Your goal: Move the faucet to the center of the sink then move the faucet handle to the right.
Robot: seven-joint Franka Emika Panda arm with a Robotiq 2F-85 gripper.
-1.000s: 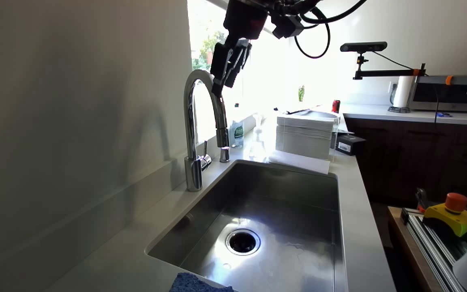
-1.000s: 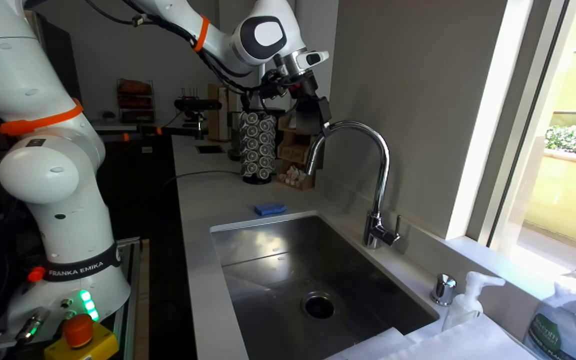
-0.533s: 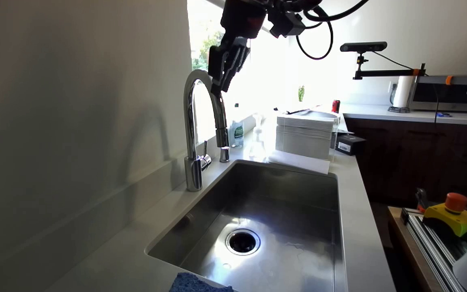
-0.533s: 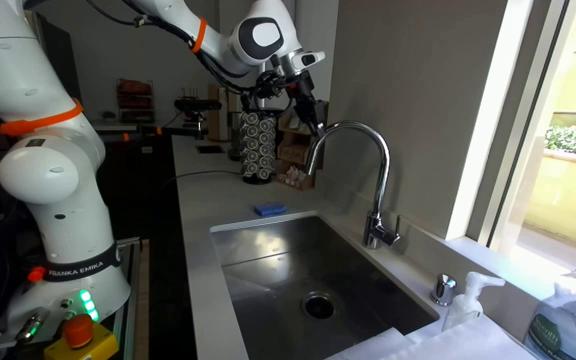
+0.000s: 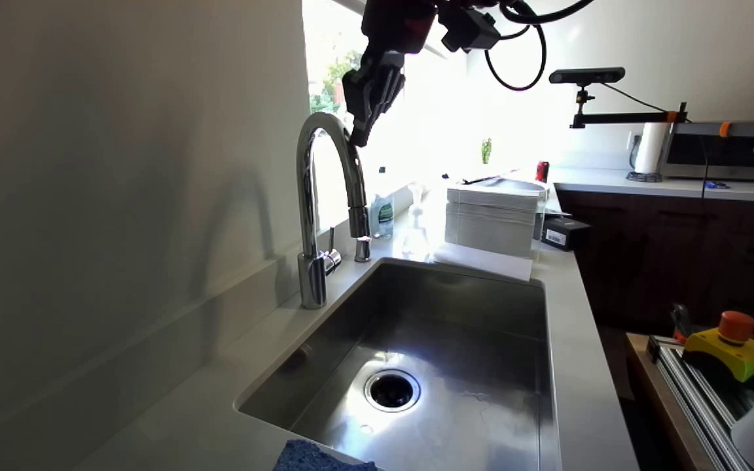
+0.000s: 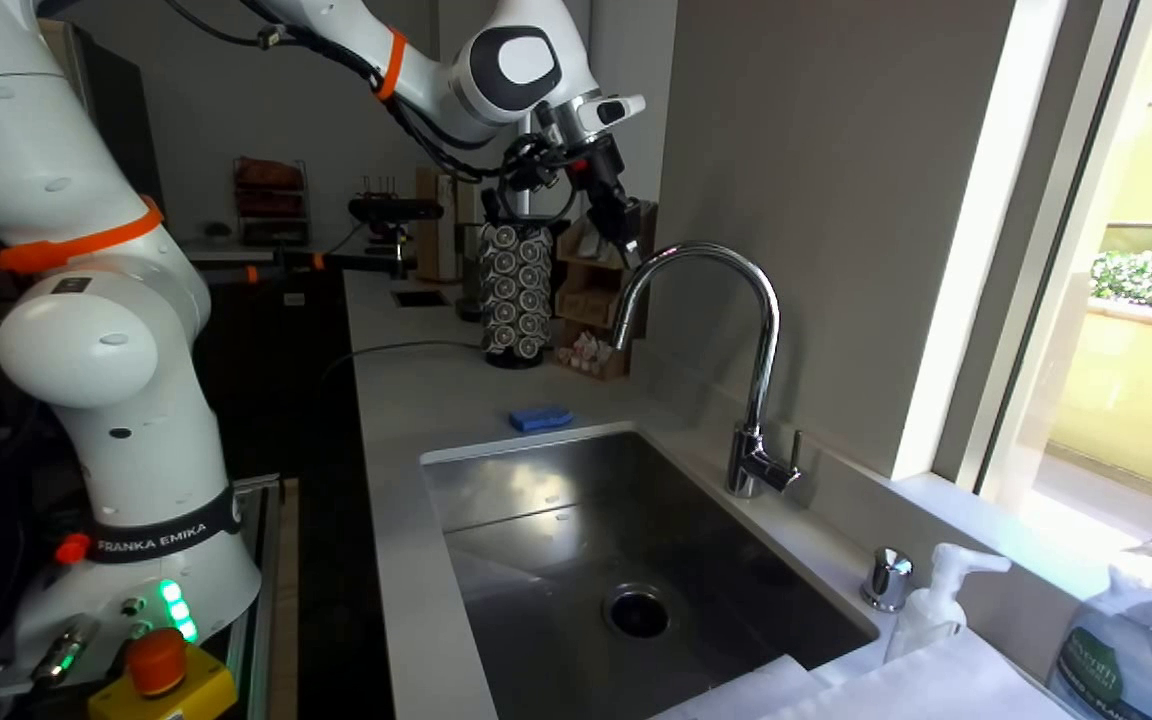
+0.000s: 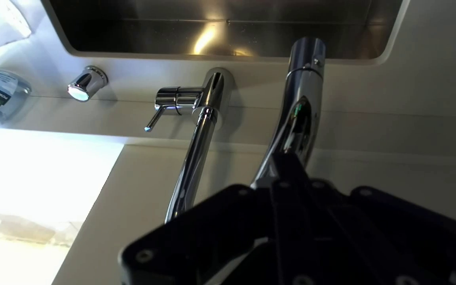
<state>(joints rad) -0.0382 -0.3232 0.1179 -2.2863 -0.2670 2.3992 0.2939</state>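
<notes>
The chrome faucet (image 5: 305, 190) arches up from the counter behind the steel sink (image 5: 475, 366). In the wrist view its spout head (image 7: 307, 55) overlaps the sink's edge toward the right-hand end. The faucet handle (image 6: 796, 452) is a short lever pointing up from the base's side, and in the wrist view this handle (image 7: 156, 118) lies left of the base. My gripper (image 6: 632, 258) is shut with nothing between its fingers. Its tips hang close beside the upper bend of the spout; whether they touch cannot be told. In the wrist view the dark gripper (image 7: 285, 156) covers part of the spout.
A soap pump (image 6: 931, 600) and a detergent bottle (image 6: 1126, 620) stand beyond the faucet, near a chrome cap (image 6: 887, 578). A blue sponge (image 6: 540, 418) lies by the sink. A stack of white sheets (image 5: 491, 216) borders it. A wall (image 5: 154, 196) rises behind the faucet.
The gripper's jaws have come together. The gripper has shifted slightly at about the same height and stayed close to the faucet. Faucet and handle have not moved.
</notes>
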